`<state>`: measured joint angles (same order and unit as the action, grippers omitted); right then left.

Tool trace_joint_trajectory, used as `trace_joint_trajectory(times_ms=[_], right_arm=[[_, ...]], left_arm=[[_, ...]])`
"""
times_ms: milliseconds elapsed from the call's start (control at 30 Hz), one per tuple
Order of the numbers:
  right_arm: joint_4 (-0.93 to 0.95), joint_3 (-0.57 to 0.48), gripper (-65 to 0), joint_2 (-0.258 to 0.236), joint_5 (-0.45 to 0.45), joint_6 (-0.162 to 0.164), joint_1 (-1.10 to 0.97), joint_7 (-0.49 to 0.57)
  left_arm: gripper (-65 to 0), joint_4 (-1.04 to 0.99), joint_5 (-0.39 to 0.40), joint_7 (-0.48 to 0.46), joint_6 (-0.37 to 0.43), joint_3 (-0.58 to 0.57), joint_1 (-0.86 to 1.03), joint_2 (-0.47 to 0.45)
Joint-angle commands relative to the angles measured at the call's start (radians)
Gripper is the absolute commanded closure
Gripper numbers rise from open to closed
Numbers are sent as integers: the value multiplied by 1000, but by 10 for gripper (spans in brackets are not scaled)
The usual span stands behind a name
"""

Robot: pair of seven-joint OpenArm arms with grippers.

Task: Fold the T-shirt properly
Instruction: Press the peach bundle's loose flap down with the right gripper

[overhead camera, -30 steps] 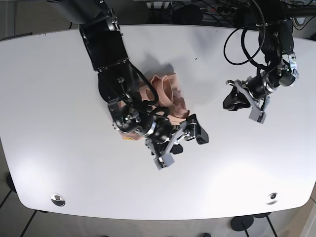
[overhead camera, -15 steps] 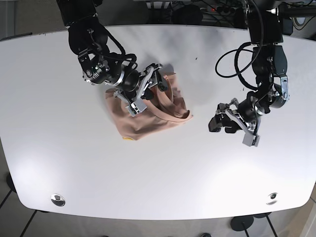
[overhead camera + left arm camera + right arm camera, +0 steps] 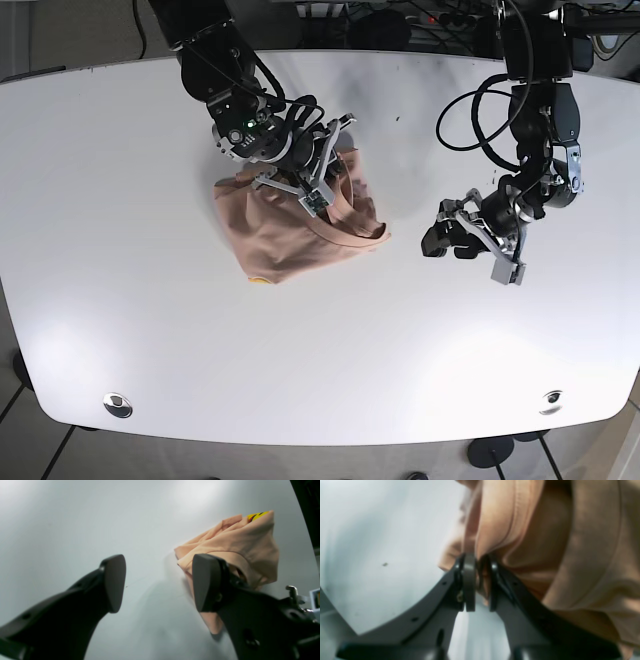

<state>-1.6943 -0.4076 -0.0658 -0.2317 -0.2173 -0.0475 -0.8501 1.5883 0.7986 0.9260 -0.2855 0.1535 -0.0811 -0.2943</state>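
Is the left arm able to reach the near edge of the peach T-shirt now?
Probably yes. The left gripper is open and only bare white table lies between it and the peach T-shirt; the right gripper pinches another fold.

Peach T-shirt (image 3: 290, 240), white table (image 3: 120, 200)

The right tool (image 3: 477, 585) has its two dark jaws drawn nearly together, pinching a fold of the peach T-shirt (image 3: 545, 542) between them. The cloth hangs in soft, blurred pleats above and to the right of the jaws. The pale counter (image 3: 382, 542) fills the left, marked by a small dark speck (image 3: 385, 564).
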Motion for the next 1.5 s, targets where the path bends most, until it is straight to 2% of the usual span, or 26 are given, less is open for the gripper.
trace_joint_trajectory(times_ms=[33, 133, 267, 333, 367, 400, 467, 533, 633, 700, 767, 833, 867, 900, 1000, 1133, 1167, 1200, 1267, 1367, 1500], right_arm=[[-80, 2, -59, 8, -11, -3, 19, 16], [-158, -4, -59, 21, -11, -3, 33, 12], [-158, -17, -60, 67, -13, -4, 71, -67], [-160, -24, -82, 76, -2, -1, 67, -84], [-163, -23, -125, 76, -1, -1, 56, -91], [-166, -23, -225, 74, 12, 9, 38, -93], [-168, -21, -369, 73, 74, 69, -1, -91], [-160, -21, -385, 73, 137, 77, -30, -73], [-106, -21, -385, 73, 162, 77, -48, -30], [-28, -21, -369, 73, 159, 77, -45, 27], [27, -21, -219, 73, 159, 77, -45, 81], [29, -21, -44, 73, 159, 77, -44, 82], [27, -21, -11, 74, 159, 77, -44, 81], [12, -23, -30, 74, 159, 77, -44, 79], [-82, -24, -16, 74, 159, 77, -47, 75], [-198, -26, -17, 80, 157, 77, -7, -14], [-214, -27, -17, 87, 157, 77, 5, -34], [-218, -27, -17, 114, 157, 77, 22, -61], [-204, -53, -19, 137, 156, 75, 39, -77], [-137, -139, -19, 137, 157, 78, 41, -71], [-16, -164, -22, 152, 159, 78, 38, -68]], left_arm=[[-390, 20, 18, -18, -5, 28, -9, -12], [-390, 20, 18, -18, -5, 77, 2, -9], [-390, 22, 18, -18, -5, 103, 2, -12], [-390, 34, 18, -18, -5, 117, 2, -12], [-390, 40, 18, -18, -5, 119, 2, -12], [-390, 45, 18, -18, -5, 119, 2, -12], [-390, 45, 17, -18, -5, 119, 2, -12], [-390, 45, 14, -18, -5, 119, 2, -12], [-390, 40, 14, -18, -5, 119, 2, -10], [-390, 40, 14, -18, -5, 119, 2, -9], [-390, 40, 17, -18, -5, 117, 2, -10], [-390, 42, 17, -18, -5, 117, 4, -12], [-390, 42, 17, -18, -5, 117, 4, -12], [-390, 40, 17, -18, -5, 117, 4, -12], [-390, 40, 14, -18, -7, 117, 4, -12], [-390, 39, 14, -18, -7, 117, 5, -12], [-390, 39, 15, -18, -7, 117, 5, -12], [-390, 39, 15, -18, -7, 117, 5, -12], [-390, 44, 17, -18, -7, 117, 4, -12], [-390, 44, 17, -18, -7, 117, 2, -13], [-390, 44, 17, -18, -7, 119, -1, -13]])
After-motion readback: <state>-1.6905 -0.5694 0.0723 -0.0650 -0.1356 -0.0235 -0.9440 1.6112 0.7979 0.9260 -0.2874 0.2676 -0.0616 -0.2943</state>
